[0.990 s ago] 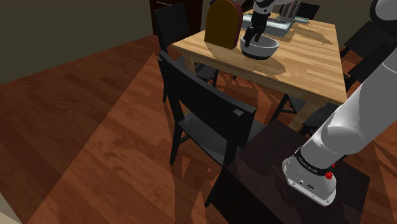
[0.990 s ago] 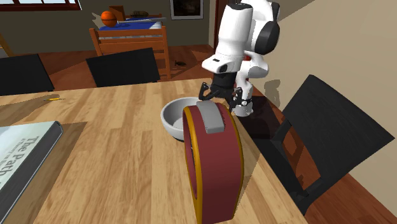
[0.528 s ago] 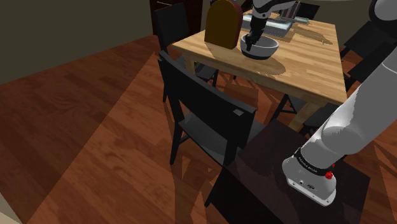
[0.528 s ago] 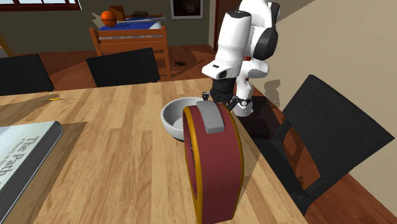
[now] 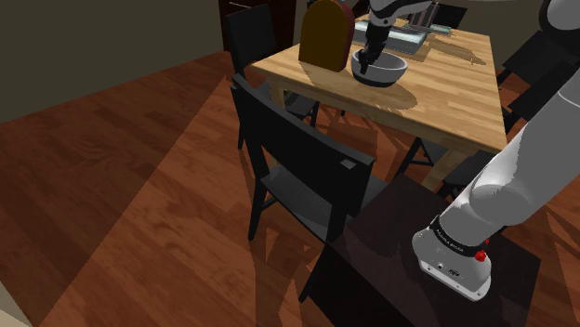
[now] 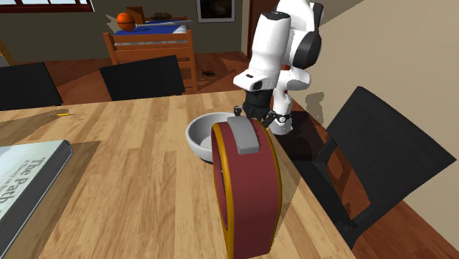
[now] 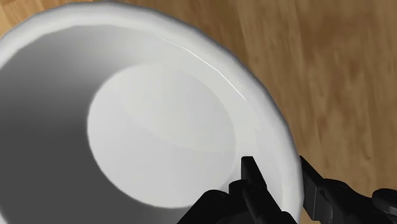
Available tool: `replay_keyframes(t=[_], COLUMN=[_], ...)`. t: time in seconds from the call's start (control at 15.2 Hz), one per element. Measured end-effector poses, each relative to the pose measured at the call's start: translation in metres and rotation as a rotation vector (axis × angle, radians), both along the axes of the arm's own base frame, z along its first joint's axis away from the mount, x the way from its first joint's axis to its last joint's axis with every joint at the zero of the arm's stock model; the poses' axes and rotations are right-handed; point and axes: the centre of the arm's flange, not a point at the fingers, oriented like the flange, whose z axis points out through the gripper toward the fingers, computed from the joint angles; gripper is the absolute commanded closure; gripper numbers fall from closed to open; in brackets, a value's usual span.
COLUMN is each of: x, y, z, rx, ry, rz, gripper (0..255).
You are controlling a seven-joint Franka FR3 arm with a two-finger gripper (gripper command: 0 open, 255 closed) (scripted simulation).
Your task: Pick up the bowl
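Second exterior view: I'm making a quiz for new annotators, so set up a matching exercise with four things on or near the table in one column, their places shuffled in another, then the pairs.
Things
1. bowl
2. dark red arched object
3. book
4. nearest black chair

Places
a. lies flat at the edge of the table, at the view's lower left
b. stands on the floor beside the table, at the view's right
c. on the table, right below the gripper
d. stands upright on the table, nearer the camera than the bowl

Pairs: 1-c; 2-d; 3-a; 4-b
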Motion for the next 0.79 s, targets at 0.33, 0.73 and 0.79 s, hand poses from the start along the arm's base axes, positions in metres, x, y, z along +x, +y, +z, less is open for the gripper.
replay_keyframes(t=[0.33, 0.73, 0.79], x=[-0.001, 0.0, -0.001], y=[0.0, 0.0, 0.0], z=[0.023, 0.056, 0.061], rx=[0.0, 0.0, 0.0], ry=[0.001, 0.001, 0.001], rz=[0.0, 0.0, 0.0], gripper=[255, 255, 255])
